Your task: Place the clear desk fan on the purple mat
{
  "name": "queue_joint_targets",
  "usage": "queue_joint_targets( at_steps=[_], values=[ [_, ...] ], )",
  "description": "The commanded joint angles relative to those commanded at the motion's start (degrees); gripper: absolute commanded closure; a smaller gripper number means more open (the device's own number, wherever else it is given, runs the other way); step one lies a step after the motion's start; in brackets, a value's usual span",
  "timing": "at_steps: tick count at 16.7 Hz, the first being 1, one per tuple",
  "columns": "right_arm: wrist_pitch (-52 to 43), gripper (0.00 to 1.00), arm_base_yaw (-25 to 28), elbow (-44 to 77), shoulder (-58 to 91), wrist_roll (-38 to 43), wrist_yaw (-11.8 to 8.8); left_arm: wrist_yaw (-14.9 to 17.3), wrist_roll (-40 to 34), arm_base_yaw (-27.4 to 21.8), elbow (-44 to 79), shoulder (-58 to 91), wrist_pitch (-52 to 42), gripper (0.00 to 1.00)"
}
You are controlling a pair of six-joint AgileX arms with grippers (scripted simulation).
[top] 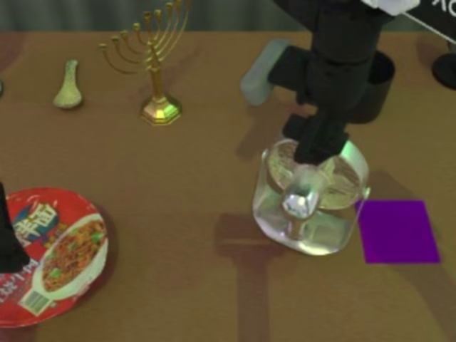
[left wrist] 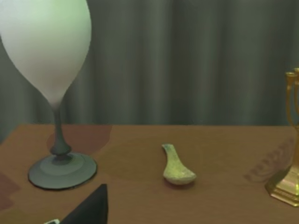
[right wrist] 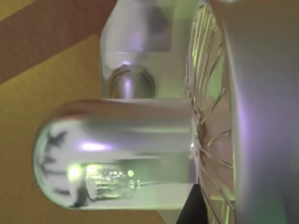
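My right arm reaches down from the top edge of the top view over the clear desk fan [top: 311,203], and its gripper [top: 324,153] sits against the fan's upper grille — I cannot tell from any view whether the fingers are clenched on it or released. The fan stands on the brown table [top: 178,271], right of centre, its edge just beside the purple mat [top: 397,231] but not on it; the mat lies flat toward the table's right edge. The right wrist view is filled by the fan's glassy hub [right wrist: 117,154] and wire grille. My left arm is parked at the table's left edge, beside the red noodle bowl [top: 50,253]. Further back stand a gold candelabrum [top: 157,64] and a pale green spoon [top: 68,85]; the left wrist view adds a white-shaded lamp [left wrist: 51,93].
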Motion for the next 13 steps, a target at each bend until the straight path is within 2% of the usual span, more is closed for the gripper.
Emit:
queue_joint_targets(
  at_steps=[5,13],
  values=[
    [1.6,1.0,-2.5,-4.1,-3.3,21.4,0.4,0.0,0.0,0.0,0.0,0.0,0.0,0.0],
    [4.7,1.0,-8.0,-13.1,-11.1,70.3,0.5,0.0,0.0,0.0,0.0,0.0,0.0,0.0]
  ],
)
